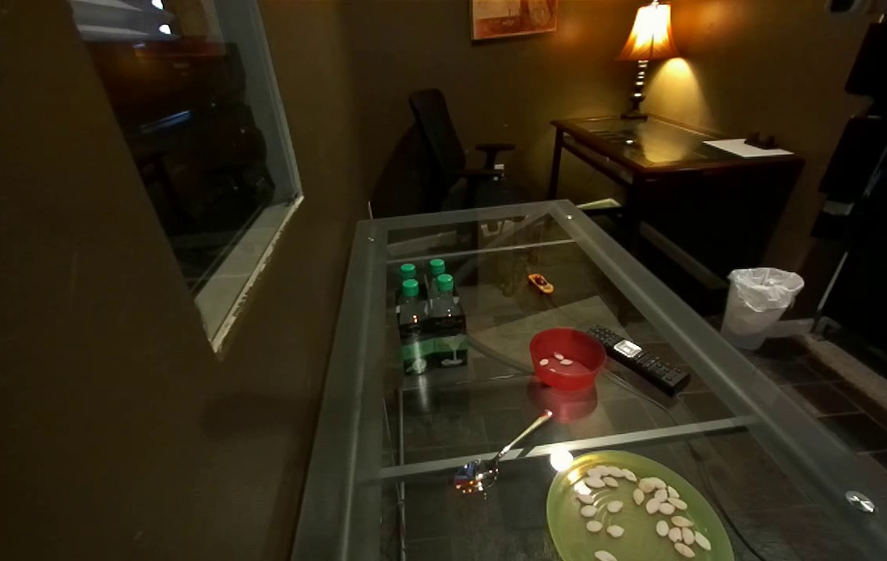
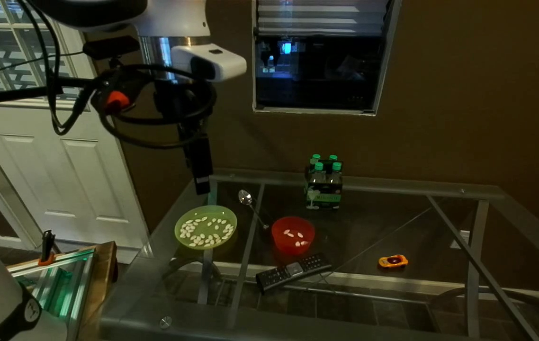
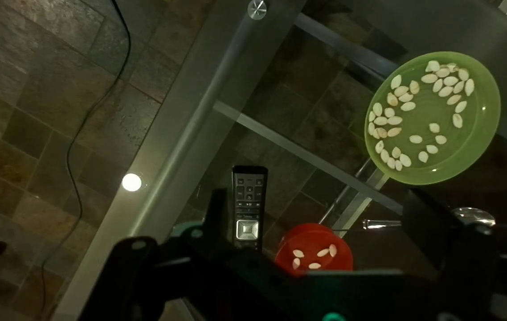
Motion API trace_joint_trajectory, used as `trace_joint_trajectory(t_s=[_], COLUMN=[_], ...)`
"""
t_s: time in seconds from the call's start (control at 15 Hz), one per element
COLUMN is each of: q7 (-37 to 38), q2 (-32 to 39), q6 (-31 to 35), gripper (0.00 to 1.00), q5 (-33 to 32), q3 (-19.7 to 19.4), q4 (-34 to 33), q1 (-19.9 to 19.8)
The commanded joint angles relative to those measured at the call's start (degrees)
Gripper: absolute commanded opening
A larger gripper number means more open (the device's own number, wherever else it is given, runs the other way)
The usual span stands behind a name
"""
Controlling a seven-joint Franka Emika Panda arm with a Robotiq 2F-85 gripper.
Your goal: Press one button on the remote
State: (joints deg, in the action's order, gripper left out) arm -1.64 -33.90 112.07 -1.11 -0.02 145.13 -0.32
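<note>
The remote [image 1: 650,366] is a long black slab with many buttons and a silver square pad. It lies flat on the glass table beside the red cup [image 1: 566,360]. It also shows in an exterior view [image 2: 276,278] and in the wrist view [image 3: 249,196], where the gripper hides its lower end. My gripper [image 2: 202,185] hangs above the table, over the side with the green plate, well above and apart from the remote. In the wrist view the gripper's fingers [image 3: 318,203] stand wide apart with nothing held. The gripper is in view in both exterior views.
A green plate of white seeds [image 2: 208,213] and a spoon [image 2: 254,210] lie near the cup, which also holds seeds. A carton of green-capped bottles [image 2: 323,189] stands near the wall. A small orange toy car [image 2: 393,261] lies farther along the glass table [image 2: 373,312].
</note>
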Motion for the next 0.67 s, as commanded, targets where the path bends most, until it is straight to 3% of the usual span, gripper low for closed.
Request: trace_joint_trajectory(t_s=[0.0, 0.07, 0.13, 0.27, 0.6], q7=[-5.51, -6.87, -6.72, -10.15, -17.87], q2=[2.76, 4.19, 6.22, 9.67, 18.28], q6=[7.56, 9.66, 10.86, 12.37, 14.32], gripper=[1.00, 1.00, 0.75, 0.68, 0.30], q5=[1.55, 2.30, 3.20, 7.00, 18.15], q3=[-2.53, -3.20, -3.63, -5.57, -8.06], q4=[1.64, 1.78, 1.45, 0.93, -0.83], q1=[1.56, 1.97, 1.87, 3.15, 5.15])
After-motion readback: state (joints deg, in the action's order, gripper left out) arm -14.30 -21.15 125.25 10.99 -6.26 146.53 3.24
